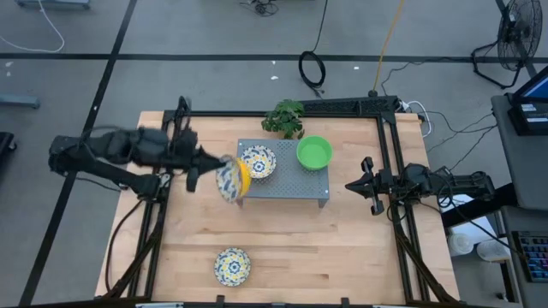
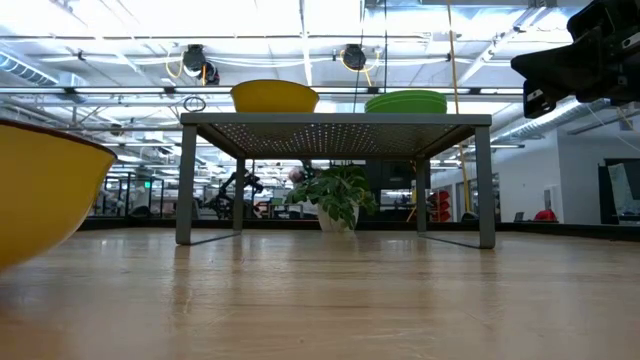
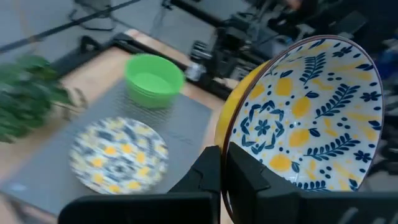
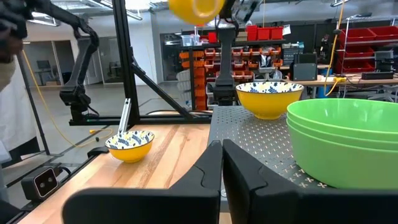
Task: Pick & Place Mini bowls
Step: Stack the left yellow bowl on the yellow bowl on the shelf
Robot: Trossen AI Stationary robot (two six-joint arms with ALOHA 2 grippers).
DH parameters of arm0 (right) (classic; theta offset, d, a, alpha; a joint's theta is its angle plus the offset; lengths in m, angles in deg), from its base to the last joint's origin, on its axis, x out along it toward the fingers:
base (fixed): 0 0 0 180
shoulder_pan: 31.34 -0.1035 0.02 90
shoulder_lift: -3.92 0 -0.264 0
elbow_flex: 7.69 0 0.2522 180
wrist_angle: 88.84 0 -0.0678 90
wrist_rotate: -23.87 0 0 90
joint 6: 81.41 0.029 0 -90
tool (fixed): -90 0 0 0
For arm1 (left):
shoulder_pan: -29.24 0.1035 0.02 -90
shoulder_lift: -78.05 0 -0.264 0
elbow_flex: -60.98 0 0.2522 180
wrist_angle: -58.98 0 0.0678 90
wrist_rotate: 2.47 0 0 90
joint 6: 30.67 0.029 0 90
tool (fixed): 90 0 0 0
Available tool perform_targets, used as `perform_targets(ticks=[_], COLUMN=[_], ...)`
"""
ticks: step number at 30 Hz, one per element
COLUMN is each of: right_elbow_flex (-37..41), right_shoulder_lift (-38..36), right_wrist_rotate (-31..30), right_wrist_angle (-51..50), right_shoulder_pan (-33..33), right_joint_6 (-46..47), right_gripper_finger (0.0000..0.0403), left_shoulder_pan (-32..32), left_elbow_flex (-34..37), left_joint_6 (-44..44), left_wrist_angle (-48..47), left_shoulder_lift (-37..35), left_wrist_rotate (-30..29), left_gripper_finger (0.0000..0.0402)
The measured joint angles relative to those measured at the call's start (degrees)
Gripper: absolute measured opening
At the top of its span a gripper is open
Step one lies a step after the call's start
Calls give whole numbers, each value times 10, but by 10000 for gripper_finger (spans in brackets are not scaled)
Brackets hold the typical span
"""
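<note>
My left gripper is shut on a white mini bowl with blue-and-yellow flowers and a yellow outside, lifted at the left end of the grey perforated stand. The right wrist view shows that bowl high in the air. A second floral bowl and a stack of green bowls stand on the stand's top. A third floral bowl sits on the table by its near edge. My right gripper waits shut, to the right of the stand. My left gripper pinches the floral bowl's rim, one finger inside the bowl and the other on its yellow outer wall. The bowl is lifted clear and tipped on its side, its patterned inside facing sideways.
A small green potted plant stands at the stand's far edge. Black frame rails run along the table's far, left and right sides. Bare wood lies between the stand and the near edge.
</note>
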Motion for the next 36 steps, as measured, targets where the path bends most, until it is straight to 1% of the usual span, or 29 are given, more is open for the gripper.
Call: perform_targets(ticks=[4, 6, 8, 11, 14, 17, 23, 30, 36], right_elbow_flex=[0, 0, 0, 0, 0, 0, 0, 0, 0], right_shoulder_lift=[0, 0, 0, 0, 0, 0, 0, 0, 0], right_wrist_rotate=[0, 0, 0, 0, 0, 0, 0, 0, 0], right_wrist_angle=[0, 0, 0, 0, 0, 0, 0, 0, 0], right_shoulder_pan=[0, 0, 0, 0, 0, 0, 0, 0, 0], right_joint_6=[0, 0, 0, 0, 0, 0, 0, 0, 0], right_gripper_finger=[0, 0, 0, 0, 0, 0, 0, 0, 0], left_shoulder_pan=[78, 114, 148, 198, 247, 283, 317, 327, 323], left_elbow_flex=[-133, -188, -230, -269, -282, -282, -282, -283, -283], left_joint_6=[52, 75, 99, 133, 144, 152, 173, 177, 177], left_wrist_angle=[-101, -137, -161, -213, -243, -254, -268, -302, -327], left_shoulder_lift=[81, 121, 162, 220, 269, 314, 375, 398, 400], left_wrist_rotate=[41, 53, 74, 105, 139, 172, 228, 238, 236], left_gripper_finger=[8, 8, 8, 8, 8, 8, 8, 8, 8])
